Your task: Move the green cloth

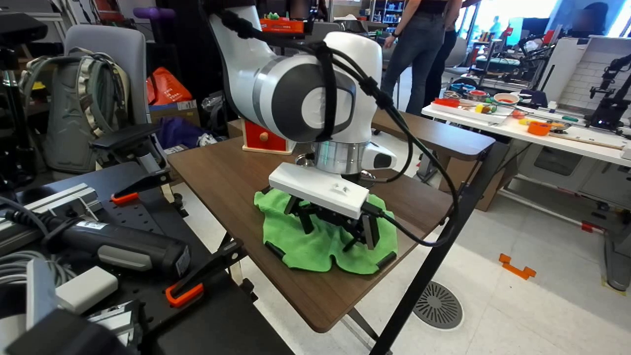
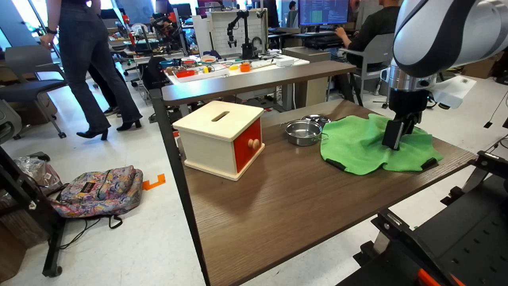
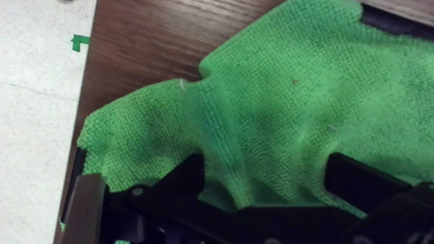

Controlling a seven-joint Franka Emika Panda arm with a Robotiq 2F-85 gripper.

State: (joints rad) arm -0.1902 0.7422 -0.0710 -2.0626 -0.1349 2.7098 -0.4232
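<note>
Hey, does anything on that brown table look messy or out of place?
The green cloth looks untidy: instead of lying flat, it's rumpled, with folds under the open gripper and a notch in one edge. The wrist view also shows a brown speck on it, too small to identify. I see nothing spilled or broken.
</note>
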